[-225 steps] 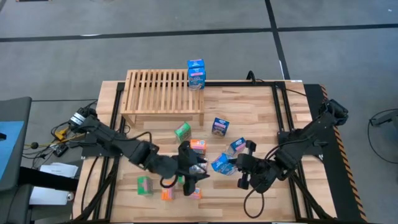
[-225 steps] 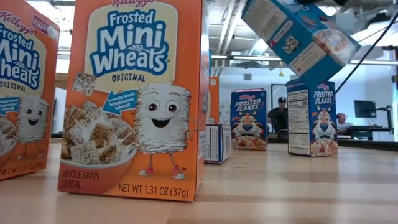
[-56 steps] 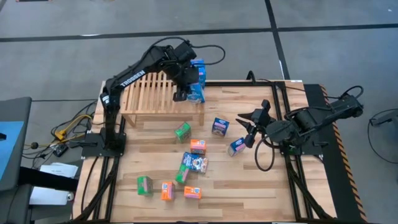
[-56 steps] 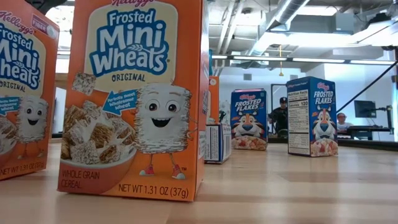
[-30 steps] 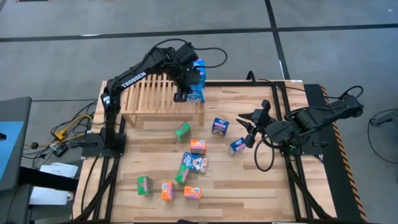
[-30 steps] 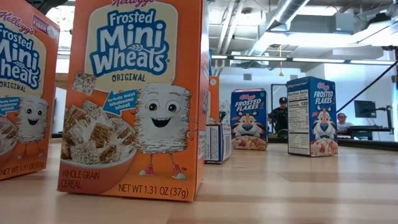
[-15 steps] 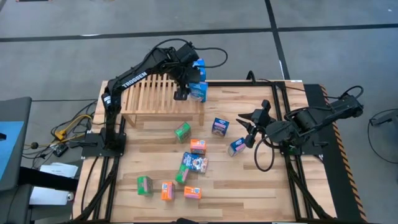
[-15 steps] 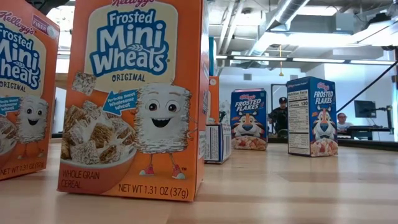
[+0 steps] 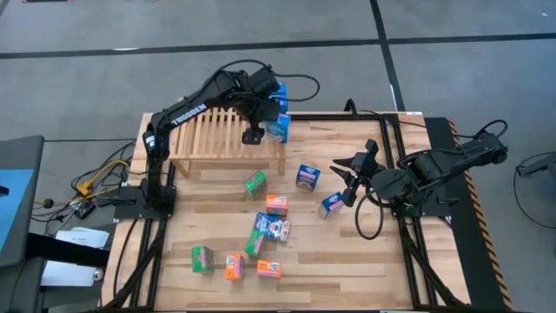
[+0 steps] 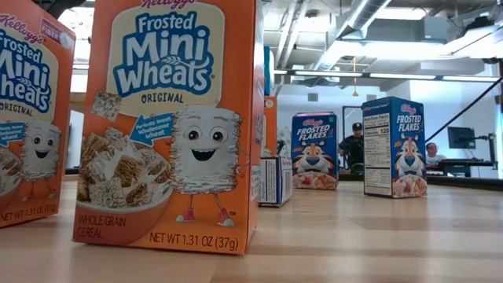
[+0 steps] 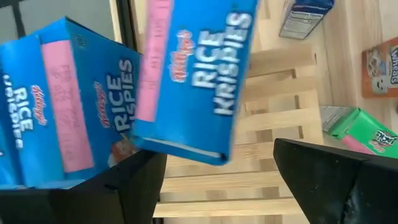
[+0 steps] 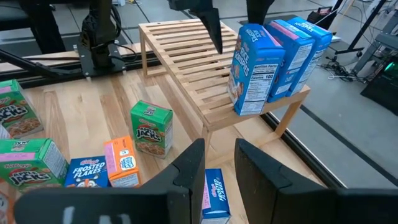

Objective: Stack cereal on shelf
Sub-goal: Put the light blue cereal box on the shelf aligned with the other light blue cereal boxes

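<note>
Cereal boxes (image 12: 270, 53) stand at the far right end of the shelf (image 9: 208, 130); the right wrist view shows blue Rice Krispies boxes upright side by side there, the nearest one (image 12: 252, 68) at the very edge of the slats; the left pincer (image 9: 254, 130) hovers just beside them with its fingers spread wide and gripping nothing. The risk, as a judgement, is that this nearest box tips off the shelf end, or that the arm brushes the row as it leaves, since the boxes are tall and narrow. Nothing else rests on the shelf; the remaining boxes, green (image 9: 254, 183), orange (image 9: 276, 204) and blue (image 9: 307, 176), lie scattered on the bench (image 9: 347, 252). The right pincer (image 9: 346, 178) waits, released, near a blue box (image 9: 331, 204).
</note>
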`<state>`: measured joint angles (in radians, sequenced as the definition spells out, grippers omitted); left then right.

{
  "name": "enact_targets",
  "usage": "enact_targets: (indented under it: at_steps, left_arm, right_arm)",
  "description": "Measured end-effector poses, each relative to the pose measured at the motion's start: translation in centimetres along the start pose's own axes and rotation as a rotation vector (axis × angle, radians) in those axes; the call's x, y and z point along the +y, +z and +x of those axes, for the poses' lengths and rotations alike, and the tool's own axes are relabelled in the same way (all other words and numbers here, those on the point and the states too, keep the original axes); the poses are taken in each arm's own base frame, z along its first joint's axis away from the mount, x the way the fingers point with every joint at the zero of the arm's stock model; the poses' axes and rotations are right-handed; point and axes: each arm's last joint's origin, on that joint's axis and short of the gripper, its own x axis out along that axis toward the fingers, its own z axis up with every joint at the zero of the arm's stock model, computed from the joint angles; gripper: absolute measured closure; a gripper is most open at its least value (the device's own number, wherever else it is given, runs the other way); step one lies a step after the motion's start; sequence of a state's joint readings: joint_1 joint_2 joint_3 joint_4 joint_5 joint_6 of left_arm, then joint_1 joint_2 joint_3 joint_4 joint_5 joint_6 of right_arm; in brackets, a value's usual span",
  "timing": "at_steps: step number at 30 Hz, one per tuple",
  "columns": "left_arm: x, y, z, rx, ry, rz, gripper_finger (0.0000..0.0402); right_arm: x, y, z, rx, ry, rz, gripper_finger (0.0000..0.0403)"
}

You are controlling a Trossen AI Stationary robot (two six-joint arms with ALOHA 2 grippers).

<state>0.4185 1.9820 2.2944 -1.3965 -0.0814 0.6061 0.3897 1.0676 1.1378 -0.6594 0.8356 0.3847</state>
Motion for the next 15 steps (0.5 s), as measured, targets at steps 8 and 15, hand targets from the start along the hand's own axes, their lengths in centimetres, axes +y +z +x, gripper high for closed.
enact_targets:
  at_steps: [8,15]
  left_arm:
    - [-0.8,-0.1,-1.1,0.045,0.056,-0.050,0.0116]
    - [-1.7,-1.0,-5.2,-0.027,0.083,-0.159,0.0116]
  right_arm:
    - [-0.9,0.4,1.1,-0.002,-0.065,0.035,0.0291]
    - [-0.6,1.4,5.9,0.006,-0.004,-0.010,0.0313]
